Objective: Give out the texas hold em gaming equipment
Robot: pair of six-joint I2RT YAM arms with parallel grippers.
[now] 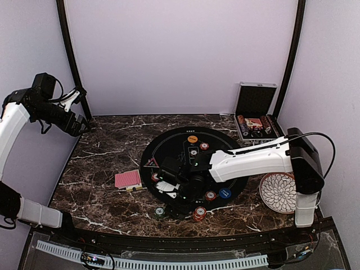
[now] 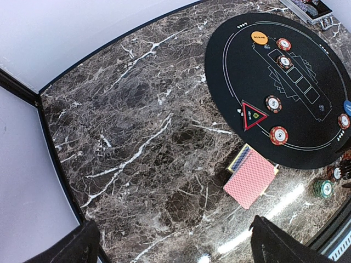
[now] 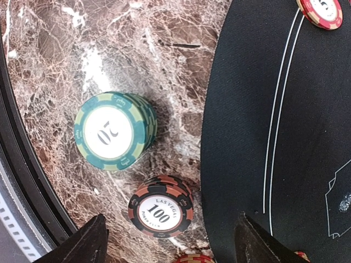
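Poker chips [image 1: 204, 146] lie singly across the round black mat [image 1: 169, 142] in the middle of the marble table [image 1: 107, 152]. An orange button [image 1: 192, 138] sits at the mat's far edge, a blue button [image 1: 225, 193] at its near right, and a red triangle marker [image 1: 150, 163] at its left edge. Red-backed cards [image 1: 127, 179] lie in a pile on the marble just left of the mat. Off the mat's near-left edge stand a green stack [image 3: 113, 130] marked 20 and, just beside it, a dark red stack [image 3: 160, 210] marked 100. The right gripper [image 3: 171, 218] hangs over the dark red stack with its jaws spread wide, grasping nothing, and its fingers [image 3: 90, 241] are clear of the chips. The left gripper [image 2: 175, 220] is raised at the far left of the table, also spread and empty. An open silver case [image 1: 256, 115] stands at the far right, and a white patterned plate [image 1: 277, 192] lies near right, just beside the mat.
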